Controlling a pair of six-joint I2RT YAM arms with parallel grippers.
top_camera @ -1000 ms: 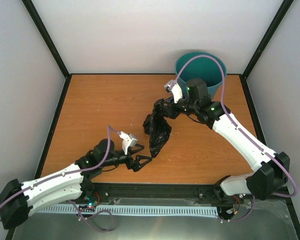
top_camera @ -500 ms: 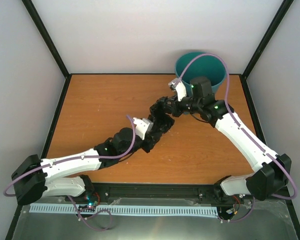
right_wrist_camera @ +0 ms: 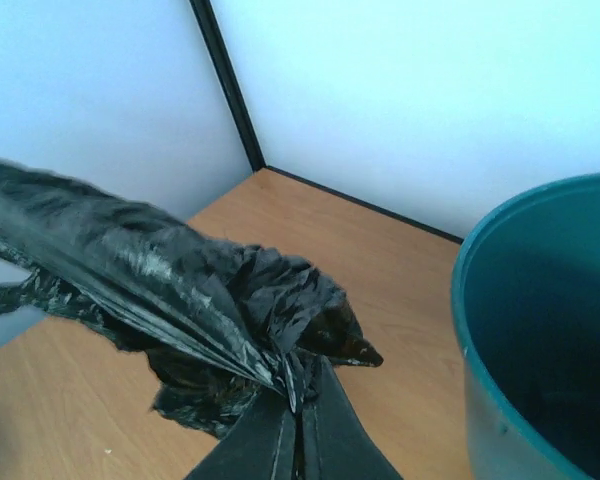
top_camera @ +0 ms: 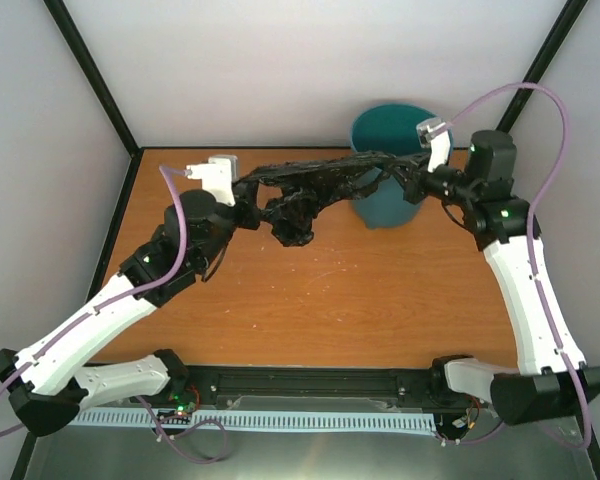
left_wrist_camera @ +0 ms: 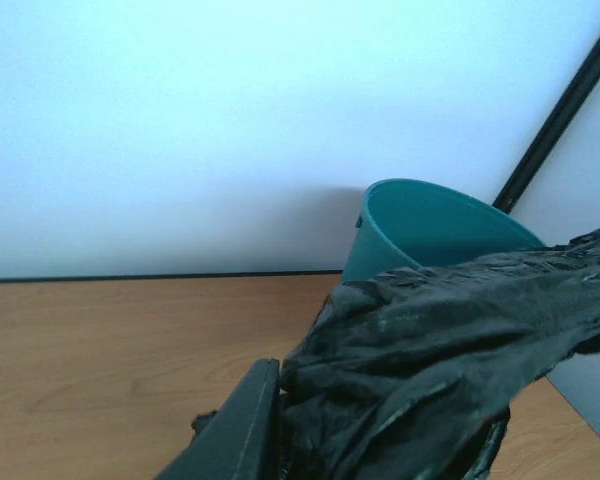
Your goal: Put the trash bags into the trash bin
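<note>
Your left arm stretched toward 1 o'clock, left gripper (top_camera: 252, 190) pointing to 3; your right arm reached toward 12, right gripper (top_camera: 405, 180) pointing to 9. Both grippers were pinched tight on the trash bag (top_camera: 310, 178).

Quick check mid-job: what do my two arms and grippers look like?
They match. The left arm and right arm have white shells on the long links and black joint housings. A purple cable loops to a white camera block on each wrist. The left gripper and right gripper have flat black fingers.
</note>
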